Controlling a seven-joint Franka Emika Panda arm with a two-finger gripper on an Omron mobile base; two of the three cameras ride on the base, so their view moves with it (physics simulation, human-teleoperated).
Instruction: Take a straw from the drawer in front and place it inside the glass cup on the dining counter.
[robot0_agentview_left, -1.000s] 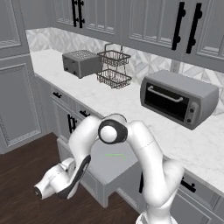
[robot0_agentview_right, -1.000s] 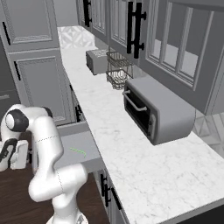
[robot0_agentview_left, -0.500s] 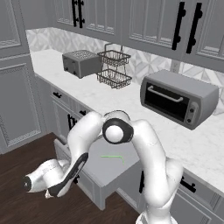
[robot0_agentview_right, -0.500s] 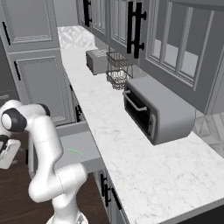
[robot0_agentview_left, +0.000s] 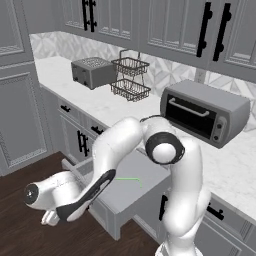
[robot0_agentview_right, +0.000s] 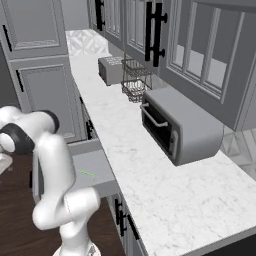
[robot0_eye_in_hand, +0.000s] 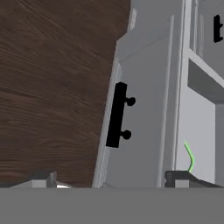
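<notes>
1. The drawer (robot0_agentview_left: 131, 189) stands pulled out, and the straw (robot0_agentview_left: 131, 178) lies flat on its floor, off to the side of the claw (robot0_eye_in_hand: 111, 178) and beyond the drawer's front panel.
2. The claw hangs outside the handle (robot0_eye_in_hand: 116, 115), its tips spread wide and holding nothing.
3. Lift over the front panel, then come down across the straw's straight part, avoiding the bend.

wide shallow grey drawer (robot0_agentview_left: 131, 194) with short black bar handle (robot0_eye_in_hand: 116, 115): pulled open under the worktop | thin light-green straw (robot0_agentview_left: 129, 178) (one end bent): lying flat on the drawer floor, touching nothing else
</notes>
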